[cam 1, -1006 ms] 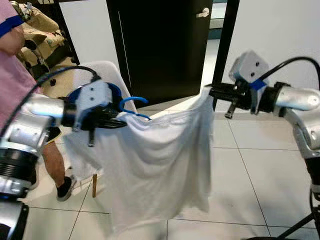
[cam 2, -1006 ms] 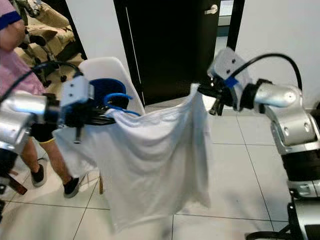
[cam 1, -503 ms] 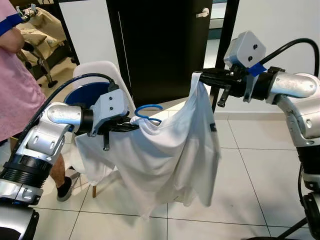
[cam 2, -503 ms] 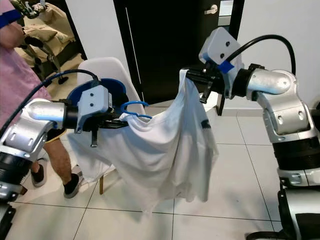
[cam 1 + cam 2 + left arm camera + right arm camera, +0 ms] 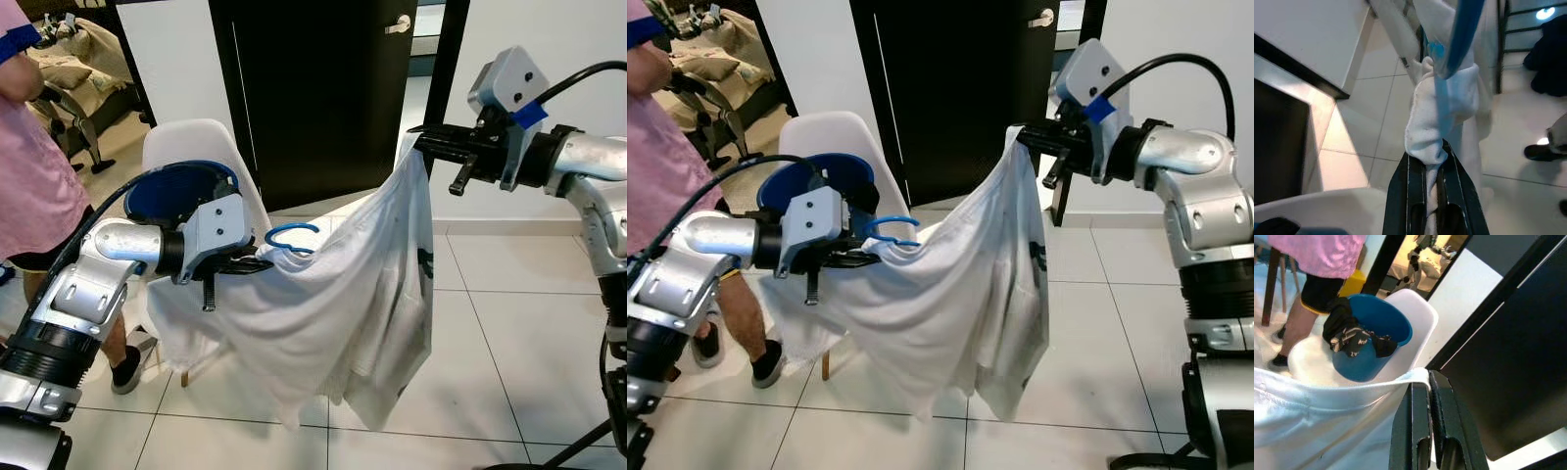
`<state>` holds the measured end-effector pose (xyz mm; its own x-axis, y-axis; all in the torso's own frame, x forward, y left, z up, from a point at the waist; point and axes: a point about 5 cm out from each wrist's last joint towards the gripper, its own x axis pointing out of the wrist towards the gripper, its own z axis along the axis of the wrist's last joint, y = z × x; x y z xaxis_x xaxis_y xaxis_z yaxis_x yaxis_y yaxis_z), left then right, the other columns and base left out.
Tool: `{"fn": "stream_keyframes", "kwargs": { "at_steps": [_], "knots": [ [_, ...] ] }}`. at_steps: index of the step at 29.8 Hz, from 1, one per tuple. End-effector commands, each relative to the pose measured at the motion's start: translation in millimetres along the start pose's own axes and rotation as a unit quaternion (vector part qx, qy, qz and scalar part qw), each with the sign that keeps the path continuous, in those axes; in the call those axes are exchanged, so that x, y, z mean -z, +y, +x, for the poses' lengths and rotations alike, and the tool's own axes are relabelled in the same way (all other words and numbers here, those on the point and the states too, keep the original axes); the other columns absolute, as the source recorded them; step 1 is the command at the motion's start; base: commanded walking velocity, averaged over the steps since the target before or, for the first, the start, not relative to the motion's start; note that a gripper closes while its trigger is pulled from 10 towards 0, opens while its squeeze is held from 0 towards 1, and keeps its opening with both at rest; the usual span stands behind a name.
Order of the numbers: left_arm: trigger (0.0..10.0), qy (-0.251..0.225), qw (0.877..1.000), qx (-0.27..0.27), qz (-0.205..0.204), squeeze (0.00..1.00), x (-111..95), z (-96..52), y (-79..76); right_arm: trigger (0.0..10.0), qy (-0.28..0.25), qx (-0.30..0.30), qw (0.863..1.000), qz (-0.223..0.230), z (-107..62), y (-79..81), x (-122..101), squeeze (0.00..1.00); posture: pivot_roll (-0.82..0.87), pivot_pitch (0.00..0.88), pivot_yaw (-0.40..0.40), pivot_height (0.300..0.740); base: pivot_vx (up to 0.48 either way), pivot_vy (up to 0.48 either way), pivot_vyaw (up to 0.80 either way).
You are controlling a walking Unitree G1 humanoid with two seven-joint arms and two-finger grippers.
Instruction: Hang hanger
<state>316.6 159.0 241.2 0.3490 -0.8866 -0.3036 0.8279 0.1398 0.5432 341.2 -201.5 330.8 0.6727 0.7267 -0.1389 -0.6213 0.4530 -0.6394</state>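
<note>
A white T-shirt (image 5: 333,313) hangs stretched between my two grippers, sagging in folds toward the floor. A blue hanger (image 5: 292,235) sticks out of its collar, hook up. My left gripper (image 5: 257,262) is shut on the bunched collar cloth right below the hook. In the left wrist view the white cloth (image 5: 1435,122) sits pinched between the fingers, with the blue hanger (image 5: 1457,34) running past it. My right gripper (image 5: 419,142), higher and to the right, is shut on the shirt's upper edge. The right wrist view shows that hem (image 5: 1415,374) at the fingertips.
A white chair (image 5: 191,142) stands behind the left arm with a blue bucket (image 5: 167,191) on its seat; dark clothes lie in the bucket (image 5: 1371,333). A person in a pink shirt (image 5: 34,186) stands at the far left. A black door (image 5: 313,88) is behind.
My right gripper has moved up with the shirt edge. My left gripper has sunk slightly, keeping its hold by the hanger hook.
</note>
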Motion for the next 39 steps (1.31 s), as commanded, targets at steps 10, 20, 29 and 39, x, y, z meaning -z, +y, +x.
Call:
{"fn": "stream_keyframes", "kwargs": {
  "at_steps": [10,20,29,39],
  "knots": [
    [1.2,0.077,0.995,0.059,0.006,0.0,2,-62.4,11.6,0.0,0.099,-0.237,0.967,0.004,-3.5,64.1,40,0.0,-0.08,0.0,0.037,0.74,0.0,0.0,0.0],
    [1.5,0.091,0.987,0.132,-0.021,0.0,7,-67.6,-3.3,0.0,0.089,-0.212,0.973,-0.016,-4.6,49.4,32,0.0,-0.08,0.0,0.037,0.74,0.0,0.0,0.0],
    [1.6,0.066,0.987,0.145,-0.038,0.0,16,-53.7,-11.5,10.0,0.071,-0.2,0.977,0.007,1.7,57.5,29,0.0,-0.09,0.0,0.045,0.74,0.0,0.0,0.0],
    [1.0,0.066,0.988,0.125,-0.056,0.0,26,-58.8,-12.2,10.0,0.077,-0.197,0.973,0.096,-20.3,69.6,46,0.0,-0.08,0.0,0.049,0.74,0.0,0.0,0.0]
  ]
}}
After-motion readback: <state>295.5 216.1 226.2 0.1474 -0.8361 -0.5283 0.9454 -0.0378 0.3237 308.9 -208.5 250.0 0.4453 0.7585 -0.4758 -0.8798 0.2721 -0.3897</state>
